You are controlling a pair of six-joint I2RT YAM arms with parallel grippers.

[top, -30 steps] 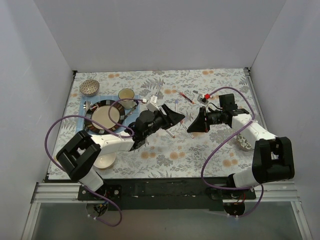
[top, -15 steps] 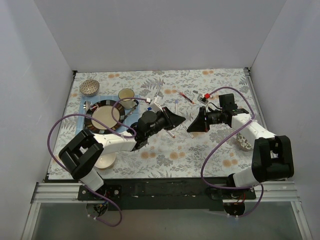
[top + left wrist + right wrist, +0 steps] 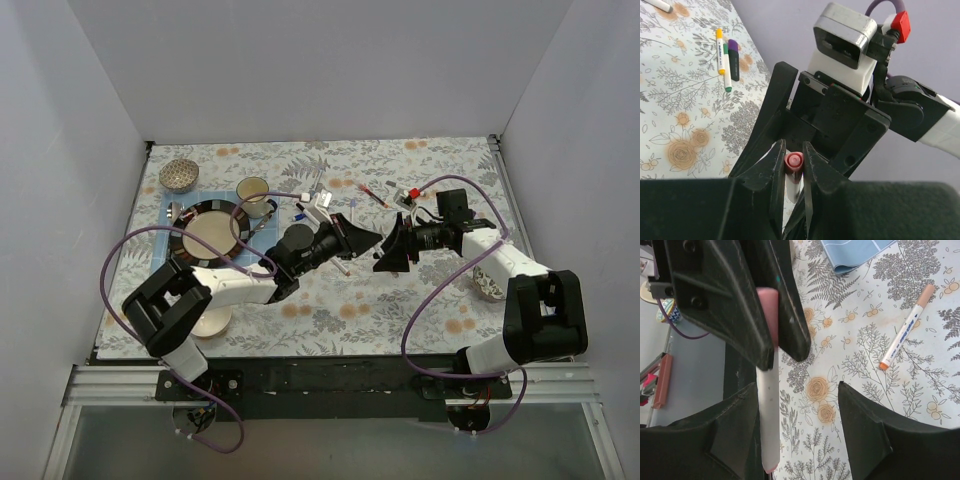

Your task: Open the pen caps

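Observation:
My left gripper (image 3: 793,150) is shut on the pink cap (image 3: 794,161) of a pen, whose round end faces the left wrist camera. The pen's white barrel (image 3: 767,410) runs down from that cap (image 3: 766,297) and lies against the left finger of my right gripper (image 3: 796,390). That gripper is open, with a wide gap beside the barrel. In the top view the left gripper (image 3: 366,240) and the right gripper (image 3: 385,252) meet tip to tip above the middle of the table. The held pen is partly hidden between them there.
A yellow and green pen (image 3: 723,59) and a purple-capped one (image 3: 733,52) lie on the floral cloth. So does an orange-ended pen (image 3: 905,329). A blue mat (image 3: 860,252), plate (image 3: 210,235), cup (image 3: 253,190) and bowls (image 3: 179,174) sit at the left, and another bowl (image 3: 490,285) at the right.
The left gripper closed on the pen's pink cap and shifted slightly right. The right gripper, shut on the barrel a second ago, has opened.

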